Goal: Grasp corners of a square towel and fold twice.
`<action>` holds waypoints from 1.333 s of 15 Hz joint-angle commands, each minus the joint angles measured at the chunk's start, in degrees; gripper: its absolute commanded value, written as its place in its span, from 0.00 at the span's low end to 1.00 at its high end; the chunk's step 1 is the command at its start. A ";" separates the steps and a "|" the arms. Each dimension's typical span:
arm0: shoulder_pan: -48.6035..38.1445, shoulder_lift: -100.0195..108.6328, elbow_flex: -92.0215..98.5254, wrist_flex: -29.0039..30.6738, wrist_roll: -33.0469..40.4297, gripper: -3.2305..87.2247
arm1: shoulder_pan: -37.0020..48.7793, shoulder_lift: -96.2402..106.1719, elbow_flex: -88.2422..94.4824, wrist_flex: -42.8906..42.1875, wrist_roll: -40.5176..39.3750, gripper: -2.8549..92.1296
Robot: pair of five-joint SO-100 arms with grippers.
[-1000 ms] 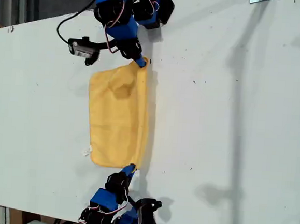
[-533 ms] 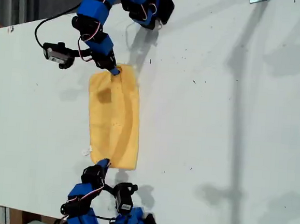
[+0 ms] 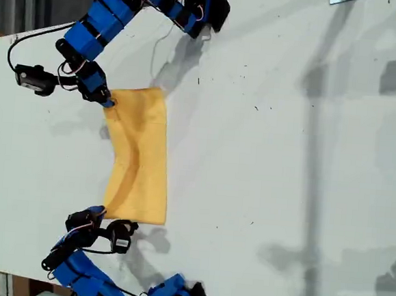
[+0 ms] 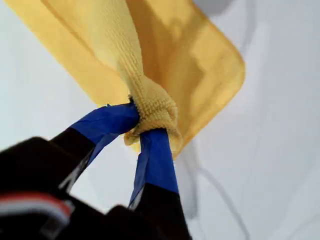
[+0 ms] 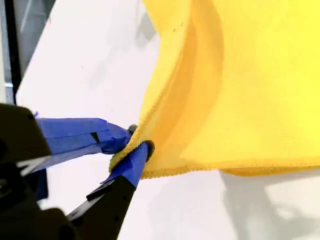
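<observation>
White table (image 3: 286,162) carries the folded yellow towel (image 3: 142,164), left of centre in the exterior view. Your first pincer (image 4: 145,122) and second pincer (image 5: 136,141) each clamp bunched cloth. Thin bites could slip, and uneven pulling would skew the edges.

Your two arms are built of bright blue blocks with black motor housings and thin looping black cables. Your first gripper (image 4: 142,127) and second gripper (image 5: 132,145) have black fingers with tips wrapped in blue tape.
</observation>
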 commanded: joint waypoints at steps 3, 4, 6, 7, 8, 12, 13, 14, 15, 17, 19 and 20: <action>-11.69 -6.68 -4.31 -4.57 5.27 0.02 | 8.70 -3.25 -0.62 -11.87 -2.29 0.03; -13.27 -6.94 -4.04 -5.80 5.98 0.02 | 10.20 -3.08 -0.44 -14.15 -3.08 0.03; -15.03 -10.11 -4.31 -6.50 6.50 0.02 | 11.34 -5.63 -0.26 -16.35 -4.04 0.03; -15.21 -12.57 -4.39 -6.50 6.50 0.02 | 11.16 -8.09 0.26 -16.17 -3.78 0.03; -14.94 -13.80 -3.96 -5.89 6.15 0.02 | 10.81 -9.32 1.05 -15.82 -3.52 0.03; -8.61 1.67 10.72 -6.59 5.63 0.02 | 9.05 1.49 12.74 -15.91 -3.34 0.03; -7.03 7.03 15.47 -6.06 5.01 0.02 | 7.65 5.80 15.73 -14.94 -3.43 0.03; -5.71 11.51 21.45 -6.86 4.13 0.02 | 6.24 9.84 19.69 -14.59 -3.25 0.03; -4.83 14.59 27.42 -8.79 3.34 0.02 | 5.36 12.92 24.26 -14.68 -2.37 0.03; -3.87 17.23 36.04 -12.48 1.93 0.02 | 4.48 16.61 33.13 -16.79 -0.44 0.03; -2.02 17.84 40.17 -15.12 0.09 0.02 | 3.96 17.23 38.67 -19.07 0.88 0.03; -0.97 17.84 41.57 -16.26 -0.70 0.02 | 3.34 17.23 40.17 -19.69 1.41 0.03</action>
